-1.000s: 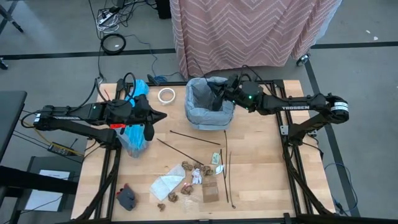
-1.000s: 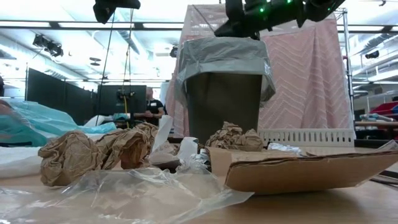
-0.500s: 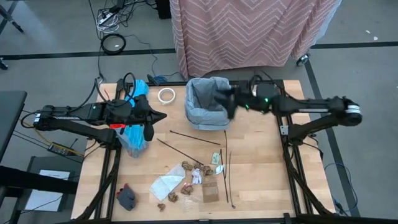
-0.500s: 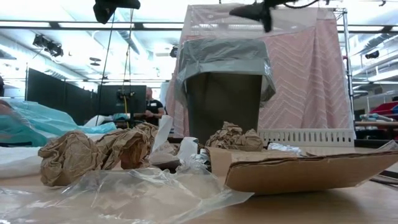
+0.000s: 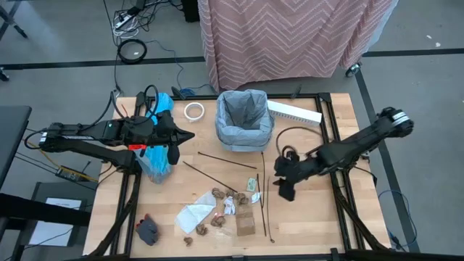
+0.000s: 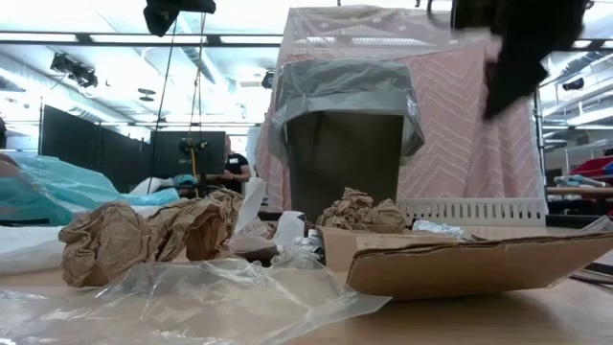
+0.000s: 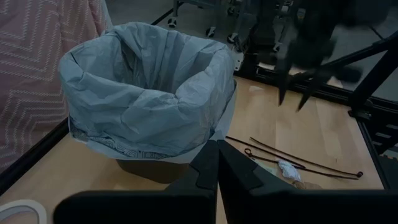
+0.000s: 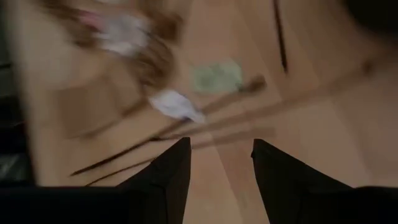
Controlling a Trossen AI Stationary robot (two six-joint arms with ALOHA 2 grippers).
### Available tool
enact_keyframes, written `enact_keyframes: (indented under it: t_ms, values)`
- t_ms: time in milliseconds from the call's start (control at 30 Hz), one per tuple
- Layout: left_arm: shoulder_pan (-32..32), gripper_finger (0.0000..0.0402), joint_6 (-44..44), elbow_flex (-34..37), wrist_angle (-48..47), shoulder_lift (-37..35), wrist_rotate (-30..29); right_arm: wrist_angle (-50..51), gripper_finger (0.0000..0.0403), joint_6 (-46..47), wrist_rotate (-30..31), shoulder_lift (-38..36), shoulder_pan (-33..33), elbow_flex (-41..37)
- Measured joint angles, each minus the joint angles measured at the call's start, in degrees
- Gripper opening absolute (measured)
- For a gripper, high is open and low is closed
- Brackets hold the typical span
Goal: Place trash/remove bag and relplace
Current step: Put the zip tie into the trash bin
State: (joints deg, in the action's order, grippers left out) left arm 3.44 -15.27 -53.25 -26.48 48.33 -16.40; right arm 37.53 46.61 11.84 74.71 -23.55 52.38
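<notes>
A dark bin lined with the light grey bag (image 5: 244,119) stands at the table's far middle, the bag's rim folded over the bin's edge (image 7: 143,99). The trash lies in the near middle: thin dark sticks (image 5: 262,196), brown paper wads (image 5: 225,196), a cardboard scrap (image 5: 246,223) and white paper (image 5: 194,216). My right gripper (image 5: 284,190) hangs open above the table just right of the sticks, pointing steeply down, with nothing between its fingers (image 8: 168,174). My left gripper (image 5: 190,135) is shut and empty, left of the bin, above the turquoise bag (image 5: 156,156).
A white tape ring (image 5: 193,111) lies left of the bin and a long white box (image 5: 295,112) right of it. A dark grey lump (image 5: 148,230) sits at the near left corner. Bare wood lies right of the sticks. A pink cloth (image 5: 290,36) hangs beyond the far edge.
My right gripper has come out from over the bin's mouth and swung fast toward the table's near right, sinking and tipping from nearly level to steeply down. It now hangs just right of the sticks. The bin, the bags and the trash have not moved.
</notes>
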Motion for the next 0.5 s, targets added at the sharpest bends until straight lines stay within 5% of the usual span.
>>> enact_keyframes:
  t_ms: [233,500]
  values:
    - [0.0,0.0015,0.0,0.0,0.0,0.0,0.0,-4.6,0.0161,17.9,2.3,11.0,1.7,0.0]
    - [0.0,0.0015,0.0,0.0,-0.1,0.0,0.0,-10.0,0.016,21.9,2.1,18.0,6.7,0.0]
